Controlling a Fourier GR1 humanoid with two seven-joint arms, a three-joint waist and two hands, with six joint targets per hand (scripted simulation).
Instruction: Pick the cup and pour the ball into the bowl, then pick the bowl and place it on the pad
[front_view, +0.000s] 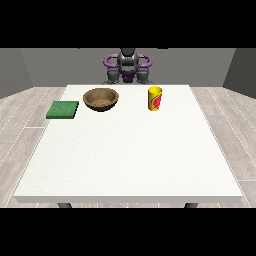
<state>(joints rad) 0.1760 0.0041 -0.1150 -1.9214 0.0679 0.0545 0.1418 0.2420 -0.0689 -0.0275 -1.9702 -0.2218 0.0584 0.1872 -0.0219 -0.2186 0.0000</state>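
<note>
A big white table (130, 160) fills most of the view. It is the largest thing here, and everything for the job sits on its far half, close to the robot (128, 66), likely so the arms can reach it all.

The robot is behind the far edge. It looks small and dark, with its arms pulled in near its body. Its hands are not over the table, and I cannot pick them out, so I cannot tell how the fingers lie.

Next in size is the brown bowl (101, 98). It stands upright with its open side up, which is the right way to catch a ball. I see only its brown inside, so it looks empty.

Just beside the bowl, toward the view's left, lies the flat green pad (63, 109). They are near but not touching. Nothing is on the pad, so the bowl still has a free spot to go to.

The smallest thing is the yellow cup (155, 98) with a red mark on its side. It stands upright, apart from the bowl, toward the view's right. The ball should be inside it, but I cannot see in.

I think the job has not started yet. The cup needs picking up first.
</note>
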